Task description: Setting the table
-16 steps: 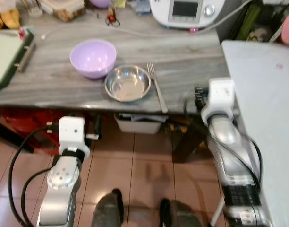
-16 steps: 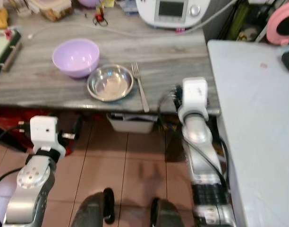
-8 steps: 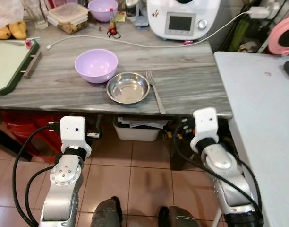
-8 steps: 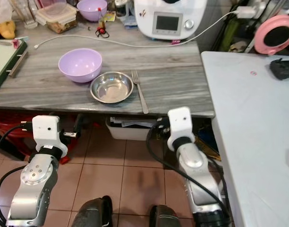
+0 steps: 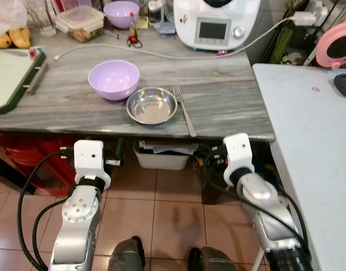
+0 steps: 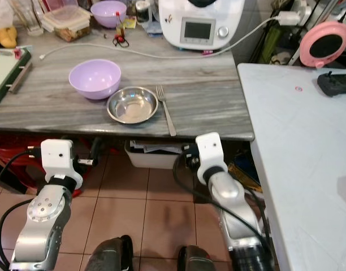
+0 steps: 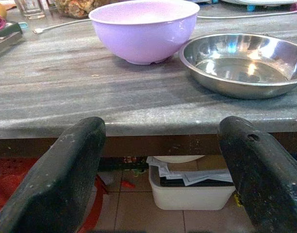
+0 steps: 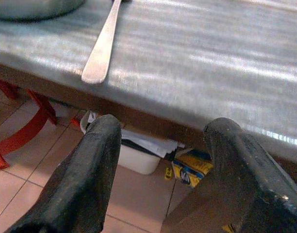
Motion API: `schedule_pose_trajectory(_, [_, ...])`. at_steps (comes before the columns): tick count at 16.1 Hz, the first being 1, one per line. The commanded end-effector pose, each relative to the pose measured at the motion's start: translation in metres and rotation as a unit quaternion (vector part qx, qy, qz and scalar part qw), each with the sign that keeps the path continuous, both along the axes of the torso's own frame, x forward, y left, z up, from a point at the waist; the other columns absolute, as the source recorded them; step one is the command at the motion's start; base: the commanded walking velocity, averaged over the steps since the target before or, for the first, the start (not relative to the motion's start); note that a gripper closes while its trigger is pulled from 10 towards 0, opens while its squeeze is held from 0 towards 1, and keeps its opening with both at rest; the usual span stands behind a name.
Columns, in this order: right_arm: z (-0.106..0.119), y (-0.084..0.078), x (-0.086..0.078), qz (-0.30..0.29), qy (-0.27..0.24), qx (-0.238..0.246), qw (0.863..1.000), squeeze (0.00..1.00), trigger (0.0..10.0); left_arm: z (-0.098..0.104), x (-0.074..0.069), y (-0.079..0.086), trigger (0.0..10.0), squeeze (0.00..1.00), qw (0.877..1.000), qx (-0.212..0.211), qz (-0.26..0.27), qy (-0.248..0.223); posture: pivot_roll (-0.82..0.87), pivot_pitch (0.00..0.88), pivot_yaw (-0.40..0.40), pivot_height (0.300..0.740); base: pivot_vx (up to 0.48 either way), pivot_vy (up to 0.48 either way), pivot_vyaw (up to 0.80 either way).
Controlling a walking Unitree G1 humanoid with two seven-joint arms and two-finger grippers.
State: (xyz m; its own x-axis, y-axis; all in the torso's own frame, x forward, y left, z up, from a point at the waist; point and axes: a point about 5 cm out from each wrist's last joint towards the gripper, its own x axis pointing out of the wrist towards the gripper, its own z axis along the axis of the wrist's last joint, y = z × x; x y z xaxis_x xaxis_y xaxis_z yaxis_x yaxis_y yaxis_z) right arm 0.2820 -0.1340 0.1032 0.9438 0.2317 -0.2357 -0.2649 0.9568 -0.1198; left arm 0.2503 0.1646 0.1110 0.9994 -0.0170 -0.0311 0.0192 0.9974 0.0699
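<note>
Left claw (image 7: 158, 170) hung in front of the front edge of the grey wood-grain counter (image 5: 229, 101), black fingers (image 7: 66, 170) spread wide, nothing held. Right claw (image 8: 163, 170) same story: in front of the counter lip, fingers wide apart, empty, aimed just beneath the handle end of the silver metal fork (image 5: 184, 110).

Placed near the front edge: shallow round stainless steel bowl (image 5: 152, 105), fork lying just beside it on the robot's right, tines pointing away. Lilac plastic bowl (image 5: 113, 79) sat just behind and to the left, close to the steel rim; touching or not, could not tell.

Further back, unused clutter: white cable (image 5: 133, 49), second small lilac bowl (image 5: 121, 11), clear lidded food container (image 5: 79, 21), white kitchen appliance with display (image 5: 215, 22). Green-rimmed tray (image 5: 14, 76) at far left.

Judged one place setting mostly laid: bowl plus fork. No spoon, knife, cup or plate seen at the setting. Remaining, probably: more items fetched or lilac bowl repositioned. Neither claw committed to anything.
</note>
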Motion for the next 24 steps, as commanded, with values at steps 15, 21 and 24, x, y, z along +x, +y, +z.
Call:
schedule_pose_trajectory(15, [-0.002, 0.024, 0.034, 0.034, -0.007, 0.012, 0.999, 0.00, 10.0, -0.001, -0.001, -0.001, 10.0, 0.00, 1.000, 0.003, -0.008, 0.005, 0.07, 0.122, 0.011, 0.740, 0.000, 0.000, 0.00])
schedule_pose_trajectory(21, [-0.006, 0.025, 0.031, 0.033, -0.006, 0.017, 0.999, 0.00, 10.0, -0.001, -0.003, -0.001, 10.0, 0.00, 1.000, 0.003, -0.006, 0.007, 0.07, 0.125, 0.009, 0.740, 0.000, 0.000, 0.00])
schedule_pose_trajectory(24, [-0.004, 0.023, 0.027, 0.030, -0.015, 0.021, 0.999, 0.00, 10.0, -0.002, -0.003, -0.001, 10.0, 0.00, 1.000, 0.003, -0.006, 0.007, 0.07, 0.123, 0.009, 0.740, 0.000, 0.000, 0.00])
